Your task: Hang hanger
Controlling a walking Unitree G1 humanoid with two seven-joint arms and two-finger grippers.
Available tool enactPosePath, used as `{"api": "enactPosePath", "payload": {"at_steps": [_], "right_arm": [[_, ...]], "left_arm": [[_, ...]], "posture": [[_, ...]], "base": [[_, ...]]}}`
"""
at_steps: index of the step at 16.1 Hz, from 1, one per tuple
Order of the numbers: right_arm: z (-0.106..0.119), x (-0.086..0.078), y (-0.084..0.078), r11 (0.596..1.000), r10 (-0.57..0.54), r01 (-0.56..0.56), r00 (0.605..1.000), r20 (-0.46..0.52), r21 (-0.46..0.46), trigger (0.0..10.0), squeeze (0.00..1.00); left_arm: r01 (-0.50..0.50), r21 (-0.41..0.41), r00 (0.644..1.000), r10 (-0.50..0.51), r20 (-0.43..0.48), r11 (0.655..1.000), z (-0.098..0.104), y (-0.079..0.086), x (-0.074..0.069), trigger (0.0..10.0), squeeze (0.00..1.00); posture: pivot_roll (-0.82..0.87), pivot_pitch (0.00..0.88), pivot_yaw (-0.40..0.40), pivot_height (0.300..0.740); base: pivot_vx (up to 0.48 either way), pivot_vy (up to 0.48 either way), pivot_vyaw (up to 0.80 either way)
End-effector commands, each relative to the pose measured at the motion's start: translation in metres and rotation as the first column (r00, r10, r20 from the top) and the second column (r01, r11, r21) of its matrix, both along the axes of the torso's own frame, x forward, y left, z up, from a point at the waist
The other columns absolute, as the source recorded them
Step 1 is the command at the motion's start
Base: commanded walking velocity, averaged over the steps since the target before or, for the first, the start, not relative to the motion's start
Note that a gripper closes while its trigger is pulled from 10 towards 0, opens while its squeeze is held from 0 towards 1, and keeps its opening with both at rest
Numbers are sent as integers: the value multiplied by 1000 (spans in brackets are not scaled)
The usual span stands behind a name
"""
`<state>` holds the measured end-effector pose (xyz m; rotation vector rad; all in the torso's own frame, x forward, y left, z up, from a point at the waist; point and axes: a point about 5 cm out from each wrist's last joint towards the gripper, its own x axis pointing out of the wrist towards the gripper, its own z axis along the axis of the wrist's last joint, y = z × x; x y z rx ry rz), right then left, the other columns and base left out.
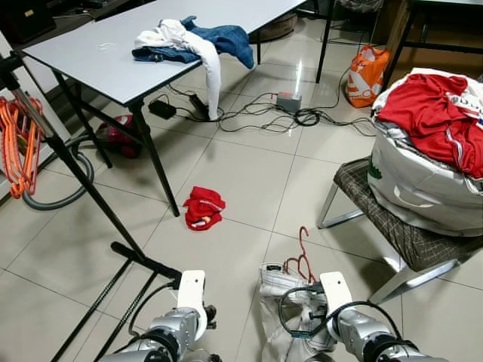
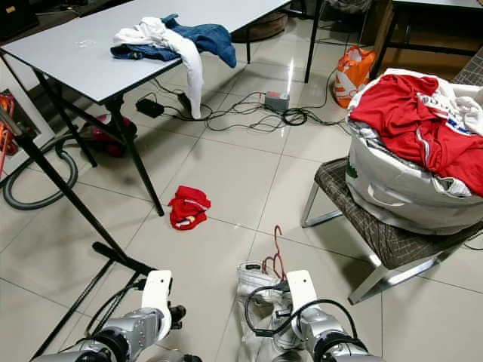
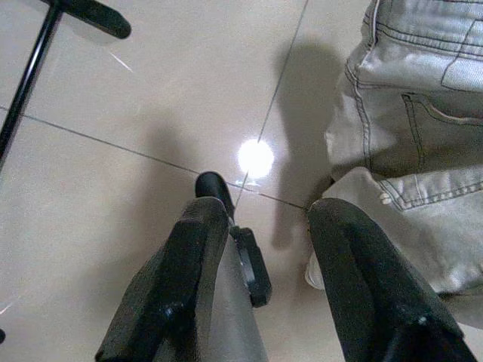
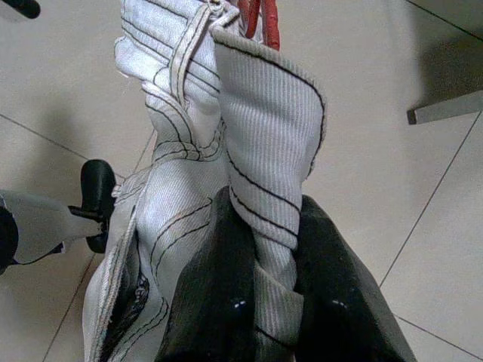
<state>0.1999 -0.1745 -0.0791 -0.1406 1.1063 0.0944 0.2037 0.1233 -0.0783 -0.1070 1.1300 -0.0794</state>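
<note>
Hanger (image 1: 303,253), red, pokes up just ahead of the right gripper (image 4: 273,283), carrying pale jeans (image 4: 189,204). Left gripper (image 3: 260,249) hangs beside them, fingers spread, empty. Right gripper's fingers pinch the jeans' waistband.

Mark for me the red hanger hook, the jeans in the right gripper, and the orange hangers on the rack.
red hanger hook (image 1: 303,245), left eye view, upper curve.
jeans (image 4: 260,128), right wrist view, folded waistband.
orange hangers (image 1: 16,147), left eye view, middle of the bunch.

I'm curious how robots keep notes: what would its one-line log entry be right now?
right gripper: shut on pale jeans with red hanger | left gripper: open, idle | clothes rack: ahead left
</note>
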Motion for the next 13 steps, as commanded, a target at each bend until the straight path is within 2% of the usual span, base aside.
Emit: {"api": "enactPosePath", "payload": {"at_steps": [1, 10, 12, 13], "right_arm": [[0, 0, -3, 1000, 4, -4, 1000, 1, -13, 0, 0], [1, 1, -3, 1000, -7, 7, 1000, 8, -9, 0, 0], [6, 11, -4, 1000, -29, 29, 998, 53, 10, 0, 0], [16, 27, -5, 1000, -26, 24, 993, 119, 18, 0, 0]], "left_arm": [[4, -4, 1000, -4, 7, 1000, 3, 1, 5, 10000, 0], [17, -7, 1000, -17, 16, 1000, 4, -1, 7, 10000, 0], [12, -28, 999, -11, 41, 1000, 5, -2, 8, 10000, 0], [59, -18, 995, -57, 86, 998, 7, -3, 12, 10000, 0]], "posture": [[-149, 0, 66, 740], [-154, 0, 69, 740], [-156, 0, 77, 740], [-157, 0, 79, 740]], "base": [[0, 0, 0], [0, 0, 0], [0, 0, 0], [0, 0, 0]]}}
